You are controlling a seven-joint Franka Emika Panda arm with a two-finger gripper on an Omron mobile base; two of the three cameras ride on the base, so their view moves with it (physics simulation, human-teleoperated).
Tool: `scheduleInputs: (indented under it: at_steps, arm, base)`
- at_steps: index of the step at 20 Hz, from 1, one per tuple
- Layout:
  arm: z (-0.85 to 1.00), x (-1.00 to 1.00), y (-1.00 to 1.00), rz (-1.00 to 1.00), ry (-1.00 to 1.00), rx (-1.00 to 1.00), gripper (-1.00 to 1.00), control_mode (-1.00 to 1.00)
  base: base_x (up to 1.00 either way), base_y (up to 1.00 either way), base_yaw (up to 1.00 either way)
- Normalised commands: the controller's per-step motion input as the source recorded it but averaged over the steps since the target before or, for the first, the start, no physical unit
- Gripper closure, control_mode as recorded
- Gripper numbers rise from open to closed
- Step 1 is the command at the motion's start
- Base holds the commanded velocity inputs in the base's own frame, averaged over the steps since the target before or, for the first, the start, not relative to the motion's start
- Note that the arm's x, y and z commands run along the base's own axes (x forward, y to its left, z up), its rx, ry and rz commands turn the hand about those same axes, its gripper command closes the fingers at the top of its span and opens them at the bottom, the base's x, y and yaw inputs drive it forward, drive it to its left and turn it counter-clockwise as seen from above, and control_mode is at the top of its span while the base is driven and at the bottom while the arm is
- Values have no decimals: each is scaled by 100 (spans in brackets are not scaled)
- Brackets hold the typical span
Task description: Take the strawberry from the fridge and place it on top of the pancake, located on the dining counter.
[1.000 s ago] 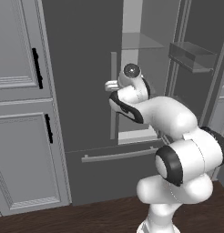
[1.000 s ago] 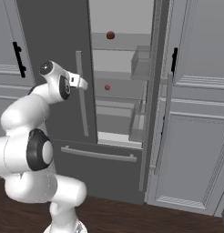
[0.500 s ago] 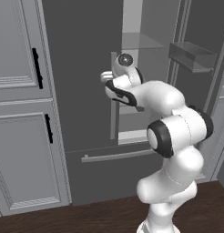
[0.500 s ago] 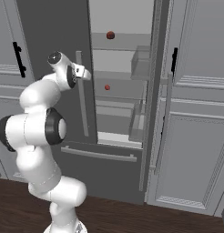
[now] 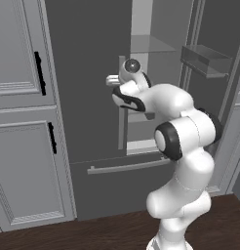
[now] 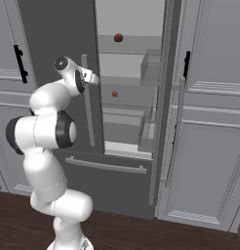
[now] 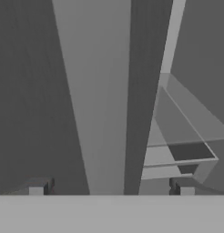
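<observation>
Left base view: the hand (image 5: 112, 80) hangs released by the closed left door's handle (image 5: 122, 122) of the fridge (image 5: 88, 97).

Right base view: the strawberry (image 6: 114, 93) sits on a middle shelf; swing right around the handle.

Hand view: fingertips (image 7: 37, 189) straddle the handle; open room lies right.

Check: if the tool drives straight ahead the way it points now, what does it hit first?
Most likely the long pale grey vertical handle of the tall dark grey fridge: in the hand view it runs between the open tool's fingertips, dead ahead. How far off is unclear.
</observation>
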Motion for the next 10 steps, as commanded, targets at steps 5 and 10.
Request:
scheduleInputs:
  at_steps: [5,10]
  arm:
    - [6,54,2,0,3,0,-100,-100]
    - [2,45,0,0,2,0,-100,-100]
  base:
    - [0,0,0]
    - [0,0,0]
